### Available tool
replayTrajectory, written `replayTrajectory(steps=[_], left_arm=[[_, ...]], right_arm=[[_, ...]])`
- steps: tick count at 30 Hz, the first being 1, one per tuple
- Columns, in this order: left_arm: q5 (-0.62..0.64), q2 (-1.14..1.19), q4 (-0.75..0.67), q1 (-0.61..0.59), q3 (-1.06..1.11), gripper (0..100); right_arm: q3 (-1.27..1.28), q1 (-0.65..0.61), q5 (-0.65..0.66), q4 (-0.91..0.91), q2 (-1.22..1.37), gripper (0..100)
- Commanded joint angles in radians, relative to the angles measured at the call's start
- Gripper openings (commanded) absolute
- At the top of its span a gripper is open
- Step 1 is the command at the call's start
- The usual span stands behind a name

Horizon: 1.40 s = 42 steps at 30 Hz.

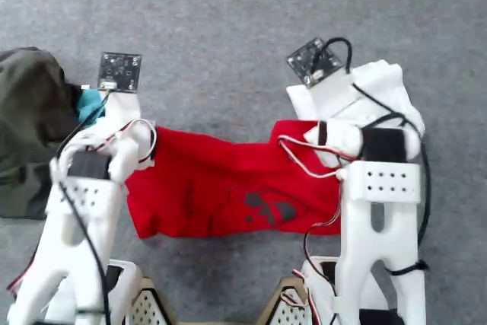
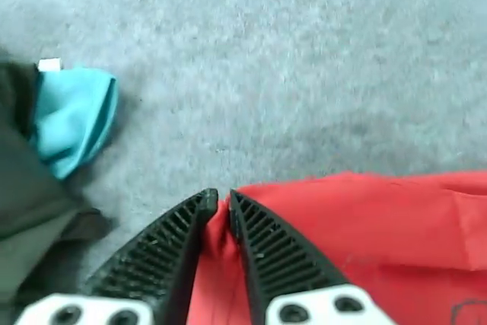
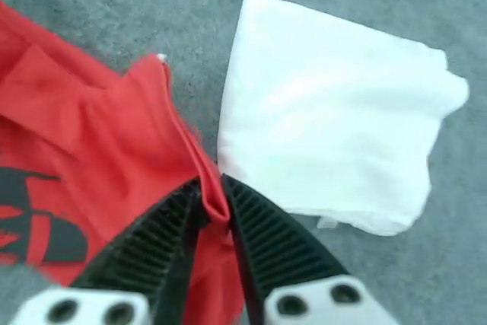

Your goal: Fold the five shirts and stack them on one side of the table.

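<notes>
1. Progress, done: one white shirt (image 3: 327,112) lies folded into a neat rectangle on the counter (image 1: 228,28), on the right arm's side. I take it as the start of the stack.
2. Progress, in hand: the red shirt (image 1: 221,188) is the one being worked. It lies on the counter between the two arms, near the front edge, and its right end is just beside the white shirt. It looks partly folded into a broad band, not yet a finished packet.
3. Progress, left: a dark garment (image 1: 30,112) and a teal garment (image 2: 72,119) lie in a rumpled heap at the left of the counter, touching each other and unfolded. That makes four pieces I can count, and I cannot tell where the fifth is. By my judgement the task is under halfway.
4. Left gripper (image 2: 221,199): the jaws are pressed together on a pinch of the red shirt's edge at its left end.
5. Right gripper (image 3: 211,188): the jaws are closed on a ridge of red cloth at the shirt's right end, next to the white shirt.
6. Heading: the red shirt's long axis runs left to right across the counter, from one arm to the other. The far edge dips a little toward the middle.
7. The dark print (image 1: 270,207) faces up, right of the middle. I cannot tell which end is collar and which is hem.
</notes>
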Motion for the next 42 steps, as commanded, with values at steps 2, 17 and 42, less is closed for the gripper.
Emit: replayTrajectory(steps=[2,17,42], left_arm=[[-0.006,0.224,-0.054,-0.007,-0.013,3],[0.051,0.6,0.305,-0.251,-0.483,23],[0.534,0.862,0.396,-0.031,-0.719,23]], right_arm=[[0.182,-0.006,0.005,-0.218,-0.012,1.5],[0.519,0.114,0.005,-0.637,-0.01,1.5],[0.45,0.064,-0.051,-0.816,0.39,1.5]])
